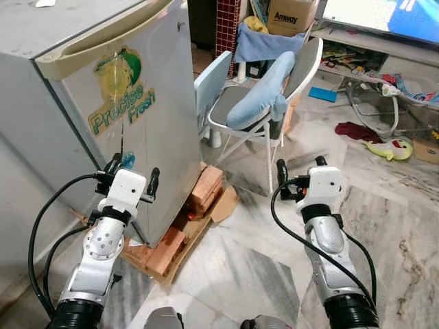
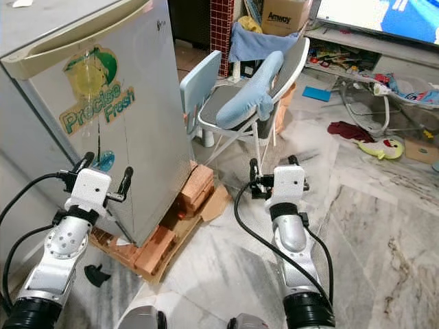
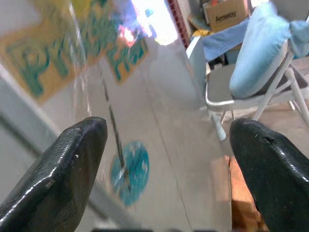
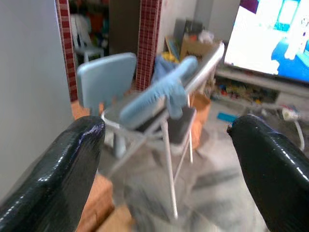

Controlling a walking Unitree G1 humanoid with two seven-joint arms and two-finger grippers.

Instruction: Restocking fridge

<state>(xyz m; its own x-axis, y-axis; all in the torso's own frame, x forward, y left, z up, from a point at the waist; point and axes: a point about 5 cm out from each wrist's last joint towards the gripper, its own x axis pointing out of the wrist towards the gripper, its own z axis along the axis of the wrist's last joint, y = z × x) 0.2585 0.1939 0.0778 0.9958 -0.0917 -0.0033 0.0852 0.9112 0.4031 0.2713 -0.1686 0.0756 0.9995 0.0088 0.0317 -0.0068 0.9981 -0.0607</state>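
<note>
The fridge [image 1: 130,103], at upper left on a brick and wood base [image 1: 180,233], stood with its door closed; its contents could not be seen. Restocking appeared not yet begun. The left gripper [image 1: 132,173], jaws wide and empty, faced the door at lower left. The right gripper [image 1: 300,171], also wide and empty, pointed toward the folding chair [image 1: 257,103] at centre.

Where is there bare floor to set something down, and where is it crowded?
Bare marble floor lies between the fridge on its bricks and the right pincer, and behind that pincer toward the right. Crowded: the folding chair, the toys and cloth under the TV shelf.
</note>
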